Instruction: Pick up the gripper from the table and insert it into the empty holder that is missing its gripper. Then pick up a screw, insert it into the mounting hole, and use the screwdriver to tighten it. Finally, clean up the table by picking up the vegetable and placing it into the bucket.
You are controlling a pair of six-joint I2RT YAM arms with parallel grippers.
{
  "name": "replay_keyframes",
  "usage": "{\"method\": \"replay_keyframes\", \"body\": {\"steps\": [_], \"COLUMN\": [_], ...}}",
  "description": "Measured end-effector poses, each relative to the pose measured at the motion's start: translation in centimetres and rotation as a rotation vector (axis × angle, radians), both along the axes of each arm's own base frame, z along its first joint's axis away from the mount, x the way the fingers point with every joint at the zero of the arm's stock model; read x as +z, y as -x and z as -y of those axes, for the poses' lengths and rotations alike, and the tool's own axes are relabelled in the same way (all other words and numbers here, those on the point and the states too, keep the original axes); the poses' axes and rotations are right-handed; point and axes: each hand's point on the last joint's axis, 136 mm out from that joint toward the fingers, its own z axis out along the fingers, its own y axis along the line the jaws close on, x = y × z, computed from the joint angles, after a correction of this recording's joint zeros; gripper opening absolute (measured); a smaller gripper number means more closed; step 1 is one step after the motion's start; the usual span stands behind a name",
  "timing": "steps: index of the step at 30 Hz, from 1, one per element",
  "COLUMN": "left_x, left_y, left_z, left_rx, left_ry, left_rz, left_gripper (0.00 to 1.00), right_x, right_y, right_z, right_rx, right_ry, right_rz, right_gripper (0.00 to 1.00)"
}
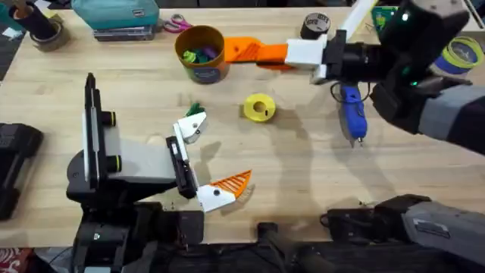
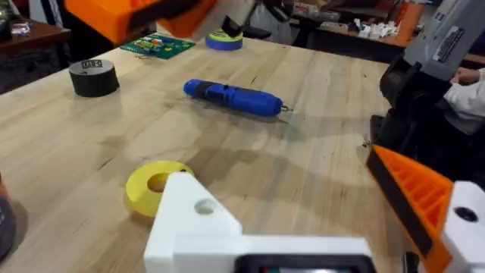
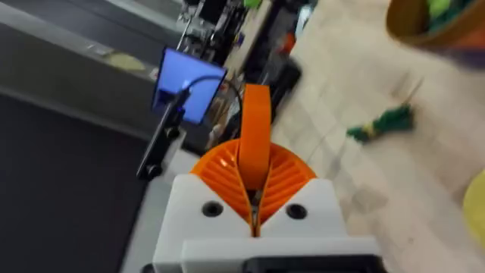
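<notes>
Left tool (image 1: 208,155) released, low at the left of the pale wooden worktop (image 1: 303,174), jaws spread wide: far finger a bare white angular plastic holder (image 1: 189,127) lacking its tip, near finger carrying an orange ribbed pad (image 1: 231,182). Just beyond the holder, small green leafy toy vegetable (image 1: 195,111); farther back, orange-tan cylindrical bucket (image 1: 184,45). Right tool (image 1: 242,51), reaching across beside that bucket, clenched on the small orange wedge-shaped plastic gripper (image 3: 256,129), long axis running across the worktop. Holder well apart from it, nearer the bases and slightly left; likely calls for drawing back and turning the tip toward that bare finger.
</notes>
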Motion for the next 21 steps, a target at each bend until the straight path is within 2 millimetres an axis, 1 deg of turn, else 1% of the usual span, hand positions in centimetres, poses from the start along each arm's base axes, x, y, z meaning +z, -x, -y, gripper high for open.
{"method": "replay_keyframes", "body": {"steps": [2,6,8,10,14,21], "left_x": [0.0,0.0,0.0,0.0,0.0,0.0], "left_y": [0.0,0.0,0.0,0.0,0.0,0.0], "left_z": [0.0,0.0,0.0,0.0,0.0,0.0], "left_rx": [0.0,0.0,0.0,0.0,0.0,0.0], "left_ry": [0.0,0.0,0.0,0.0,0.0,0.0], "left_rz": [0.0,0.0,0.0,0.0,0.0,0.0], "left_gripper": [0.985,0.985,0.985,0.985,0.985,0.986], "right_x": [-0.8,-3.5,-4.3,-4.5,-3.9,-3.8], "right_y": [0.6,2.0,2.5,2.9,3.5,3.9], "right_z": [0.1,0.1,0.1,0.0,-0.1,-0.2], "right_rx": [0.03,0.092,0.123,0.161,0.231,0.291], "right_ry": [-0.011,-0.006,-0.004,-0.012,-0.033,-0.044], "right_rz": [-0.06,-0.216,-0.266,-0.275,-0.245,-0.258], "right_gripper": [0.009,0.009,0.009,0.009,0.009,0.009]}}
